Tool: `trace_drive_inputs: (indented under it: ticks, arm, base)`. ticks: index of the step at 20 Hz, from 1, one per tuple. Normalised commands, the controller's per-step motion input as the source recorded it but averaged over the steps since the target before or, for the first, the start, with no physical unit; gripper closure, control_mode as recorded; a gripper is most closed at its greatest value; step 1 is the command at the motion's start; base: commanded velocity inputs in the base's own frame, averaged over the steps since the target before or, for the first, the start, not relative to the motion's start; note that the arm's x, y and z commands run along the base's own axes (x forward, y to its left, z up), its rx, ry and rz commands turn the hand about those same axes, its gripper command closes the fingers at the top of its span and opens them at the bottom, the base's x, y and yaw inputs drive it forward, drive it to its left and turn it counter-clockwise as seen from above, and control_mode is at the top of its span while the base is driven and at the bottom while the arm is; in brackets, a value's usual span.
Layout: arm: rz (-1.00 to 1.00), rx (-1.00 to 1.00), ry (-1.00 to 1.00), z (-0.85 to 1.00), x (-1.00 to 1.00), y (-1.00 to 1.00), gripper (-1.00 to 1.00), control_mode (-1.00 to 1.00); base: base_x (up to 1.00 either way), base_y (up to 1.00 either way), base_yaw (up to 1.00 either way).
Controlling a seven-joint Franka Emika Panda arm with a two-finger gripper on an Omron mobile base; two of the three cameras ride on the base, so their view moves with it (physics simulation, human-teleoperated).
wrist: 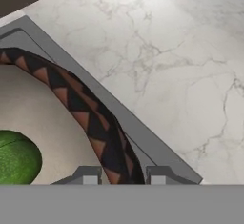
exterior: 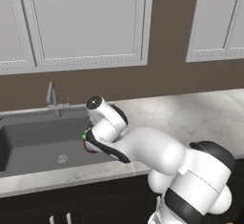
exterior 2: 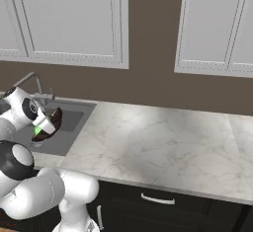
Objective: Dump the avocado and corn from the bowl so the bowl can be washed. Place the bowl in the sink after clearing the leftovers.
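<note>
My gripper (wrist: 121, 175) is shut on the rim of the bowl (wrist: 90, 118), with one fingertip inside the bowl and one outside. The bowl has a dark brown rim with orange triangles and a pale beige inside. The green avocado (wrist: 16, 158) lies inside it at the lower left of the hand view. The corn is out of view. In the right base view the bowl (exterior 2: 53, 122) hangs tilted over the right end of the dark grey sink (exterior 2: 71, 120). In the left base view the gripper (exterior: 88, 139) sits at the sink's (exterior: 38, 142) right edge.
A slim silver faucet (exterior: 53, 99) stands behind the sink. Pale marble counter (exterior 2: 158, 142) stretches to the right of the basin. White wall cabinets (exterior: 81, 18) hang above. Dark base cabinets (exterior 2: 158, 201) run below the counter.
</note>
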Motion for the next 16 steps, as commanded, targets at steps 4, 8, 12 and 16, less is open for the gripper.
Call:
trace_drive_inputs:
  ticks: [4, 8, 12, 16]
  arm:
    - [0.0, -0.04, 0.0, -0.23, 0.2, 0.07, 1.0, -1.0]
    - [0.0, -0.09, 0.01, -0.23, 0.23, 0.0, 1.0, -1.0]
    - [-0.02, -0.11, 0.01, -0.15, 0.21, 0.0, 1.0, -1.0]
    - [-0.03, -0.11, 0.0, -0.1, 0.21, 0.0, 1.0, -1.0]
  base:
    - [0.0, 0.0, 0.0]
    - [0.0, 0.0, 0.0]
    - [0.0, 0.0, 0.0]
    - [0.0, 0.0, 0.0]
